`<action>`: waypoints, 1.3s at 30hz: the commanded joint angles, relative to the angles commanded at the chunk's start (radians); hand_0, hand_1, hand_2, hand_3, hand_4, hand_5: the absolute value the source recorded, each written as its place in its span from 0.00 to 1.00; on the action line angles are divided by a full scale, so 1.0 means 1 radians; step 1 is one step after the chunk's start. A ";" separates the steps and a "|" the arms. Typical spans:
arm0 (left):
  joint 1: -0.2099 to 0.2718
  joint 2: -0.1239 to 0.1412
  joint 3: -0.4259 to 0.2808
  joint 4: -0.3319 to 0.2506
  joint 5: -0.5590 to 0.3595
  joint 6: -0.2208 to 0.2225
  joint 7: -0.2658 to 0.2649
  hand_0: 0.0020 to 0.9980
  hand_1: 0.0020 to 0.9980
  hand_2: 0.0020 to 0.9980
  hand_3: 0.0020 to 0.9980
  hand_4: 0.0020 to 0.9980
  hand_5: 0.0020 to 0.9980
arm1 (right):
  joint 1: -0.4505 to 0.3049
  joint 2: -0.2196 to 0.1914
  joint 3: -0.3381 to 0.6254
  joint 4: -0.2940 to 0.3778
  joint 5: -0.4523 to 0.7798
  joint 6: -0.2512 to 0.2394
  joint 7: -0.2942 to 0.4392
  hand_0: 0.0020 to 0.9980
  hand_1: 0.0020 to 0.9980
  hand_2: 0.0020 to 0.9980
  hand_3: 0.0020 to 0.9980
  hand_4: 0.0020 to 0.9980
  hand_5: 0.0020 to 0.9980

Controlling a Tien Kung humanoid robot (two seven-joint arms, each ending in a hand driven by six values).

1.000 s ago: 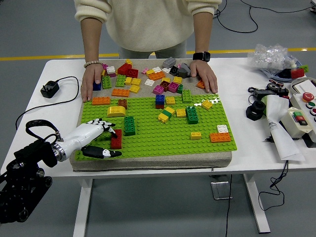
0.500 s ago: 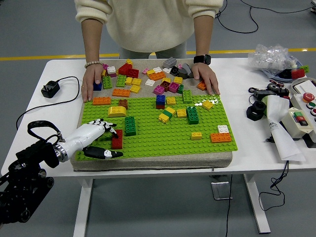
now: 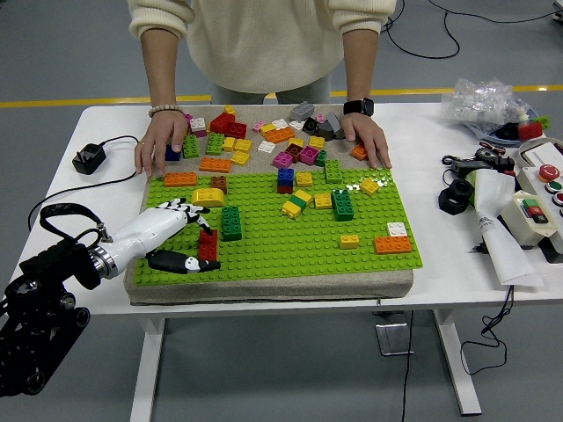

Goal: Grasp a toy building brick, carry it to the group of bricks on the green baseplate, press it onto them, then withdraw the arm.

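A green baseplate [image 3: 281, 242] lies on a grey pad, with loose bricks [image 3: 264, 141] heaped along its far edge. A red brick [image 3: 208, 246] stands upright on the plate's near left part, next to a dark green brick [image 3: 230, 222]. My left hand [image 3: 195, 237] reaches in from the lower left. Its white fingers [image 3: 179, 210] are spread above and left of the red brick, and its black thumb [image 3: 185, 262] lies low against the brick's base. The hand holds nothing. A person's hands [image 3: 160, 141] [image 3: 365, 139] press on the pad's far edge.
More bricks are fixed about the plate: yellow [image 3: 208, 197], orange [image 3: 391, 243], green [image 3: 342, 205]. A black charger [image 3: 88, 158] and its cable lie at the left. A control box [image 3: 541, 189], paper [image 3: 497, 224], black parts [image 3: 457, 195] and a plastic bag [image 3: 484, 98] crowd the right.
My left hand has risen slightly and a fingertip is still at the top of the red brick, which stays standing on the plate. The person's hand at the left shifted slightly outward.
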 joint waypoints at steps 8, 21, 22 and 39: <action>-0.050 -0.023 -0.028 0.030 -0.041 -0.020 -0.008 1.00 0.88 0.85 0.70 1.00 0.75 | 0.003 0.001 -0.002 0.000 0.001 -0.001 0.004 0.79 0.71 0.76 0.72 0.91 0.55; -0.121 -0.087 -0.075 0.120 0.000 -0.067 -0.020 1.00 0.87 0.81 0.93 1.00 0.27 | 0.006 0.000 -0.004 0.000 0.004 -0.002 0.003 0.79 0.71 0.76 0.72 0.91 0.55; -0.123 -0.092 -0.079 0.128 0.000 -0.068 -0.022 1.00 0.87 0.81 0.93 1.00 0.27 | 0.007 0.000 -0.005 0.000 0.005 -0.003 0.003 0.79 0.71 0.76 0.72 0.91 0.55; -0.121 -0.053 -0.154 0.154 0.000 -0.077 -0.044 1.00 0.87 0.80 0.92 1.00 0.23 | 0.008 0.001 -0.005 0.000 0.005 -0.005 0.001 0.79 0.71 0.75 0.72 0.91 0.55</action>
